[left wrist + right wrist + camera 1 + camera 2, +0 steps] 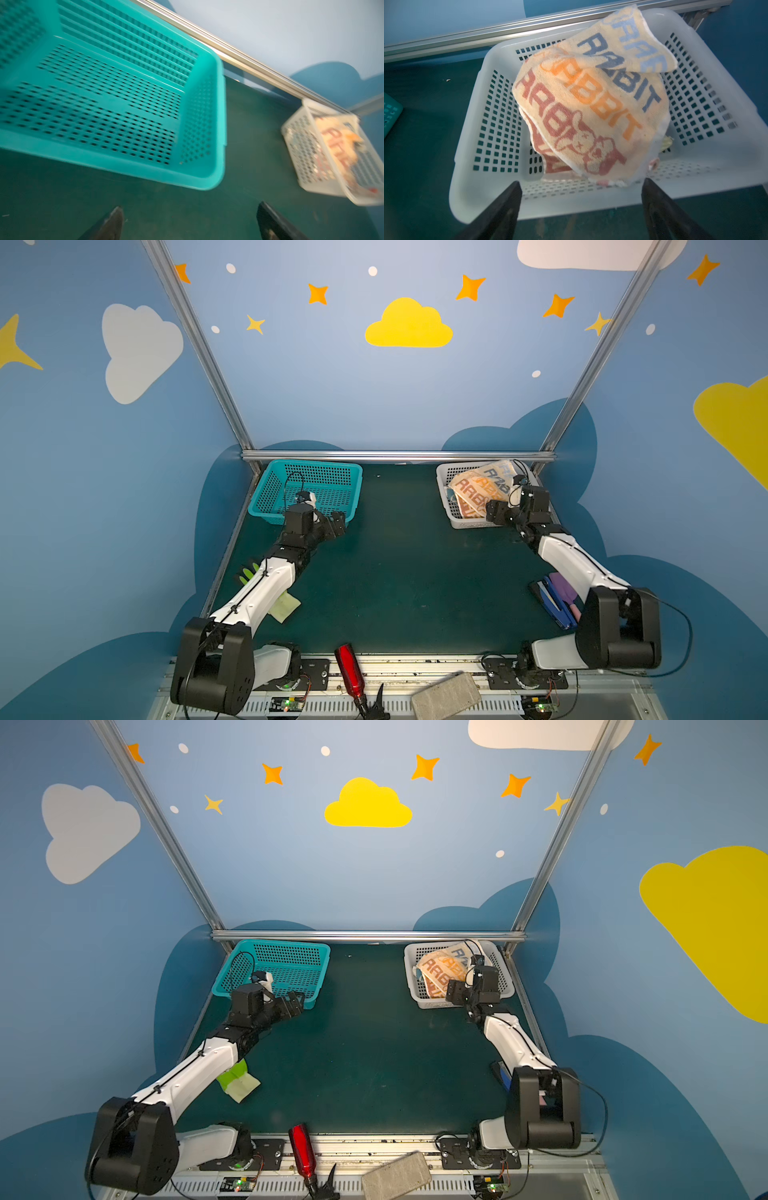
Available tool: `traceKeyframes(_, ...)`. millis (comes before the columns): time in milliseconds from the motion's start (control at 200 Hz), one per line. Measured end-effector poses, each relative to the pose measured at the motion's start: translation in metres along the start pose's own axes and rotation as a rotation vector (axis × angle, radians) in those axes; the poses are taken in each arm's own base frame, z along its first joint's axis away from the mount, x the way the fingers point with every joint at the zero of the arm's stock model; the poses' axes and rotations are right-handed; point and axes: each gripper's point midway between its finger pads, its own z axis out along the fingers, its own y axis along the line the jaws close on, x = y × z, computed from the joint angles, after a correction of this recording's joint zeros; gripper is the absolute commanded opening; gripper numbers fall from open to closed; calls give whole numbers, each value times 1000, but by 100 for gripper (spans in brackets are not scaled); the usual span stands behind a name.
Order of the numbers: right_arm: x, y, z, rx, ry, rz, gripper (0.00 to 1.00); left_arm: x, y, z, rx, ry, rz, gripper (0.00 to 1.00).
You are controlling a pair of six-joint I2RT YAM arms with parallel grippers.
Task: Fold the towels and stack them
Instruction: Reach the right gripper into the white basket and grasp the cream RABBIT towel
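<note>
Hands gape empty: right hand point(581, 181) faces cream towel point(591, 108) in white basket point(560, 205), left hand point(190, 205) beside teal basket point(216, 124)

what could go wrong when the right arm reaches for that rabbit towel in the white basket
1. The rabbit towel lies crumpled over other cloth, so the open right pincer might lift two pieces at once.
2. The near wall of the white basket stands between pincer and towel; the pincer may catch the rim and drag the basket.
</note>
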Motion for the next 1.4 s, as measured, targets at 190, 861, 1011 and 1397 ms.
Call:
traceKeyframes(190,-11,6,42,-8,52,13,85,26,-46,2,141,78,58,100)
traceKeyframes(861,-2,35,112,21,262,-14,28,73,-106,37,284,218,152,99)
traceKeyframes(1011,0,31,116,57,299,8,0,85,-109,45,287,251,166,100)
traceKeyframes(1397,-5,29,99,69,300,6,0,86,-122,46,298,242,201,99)
